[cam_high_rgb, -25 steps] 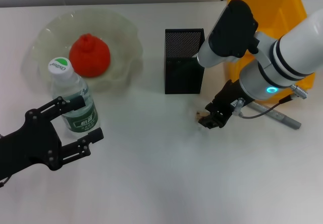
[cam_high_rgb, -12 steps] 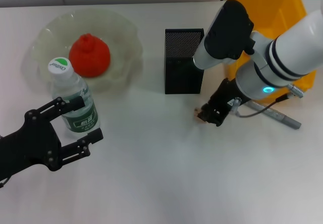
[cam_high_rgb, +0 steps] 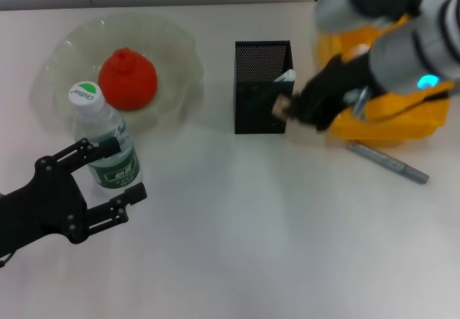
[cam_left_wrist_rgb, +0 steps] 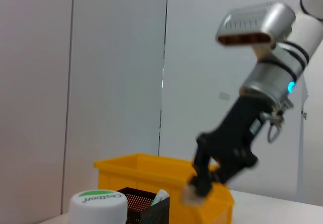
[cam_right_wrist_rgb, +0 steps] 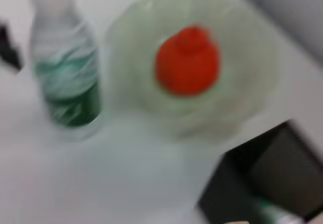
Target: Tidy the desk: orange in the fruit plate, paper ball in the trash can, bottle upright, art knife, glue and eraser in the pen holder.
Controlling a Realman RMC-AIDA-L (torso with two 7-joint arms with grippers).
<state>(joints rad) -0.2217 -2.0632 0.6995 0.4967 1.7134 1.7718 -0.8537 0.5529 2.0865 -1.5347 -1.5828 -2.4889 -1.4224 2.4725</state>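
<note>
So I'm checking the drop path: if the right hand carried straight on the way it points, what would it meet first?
Probably the pen holder: the right hand, shut on the eraser, points at its near top corner, though depth is unclear.

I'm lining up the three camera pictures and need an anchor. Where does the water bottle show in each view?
Head view: the bottle stands upright at the left, just in front of the fruit plate, beside the left gripper.
Left wrist view: only its white-and-green cap shows, at the bottom edge.
Right wrist view: the bottle stands at the left, apart from the plate.
Shared landmark: the black pen holder, seen in all three.
</note>
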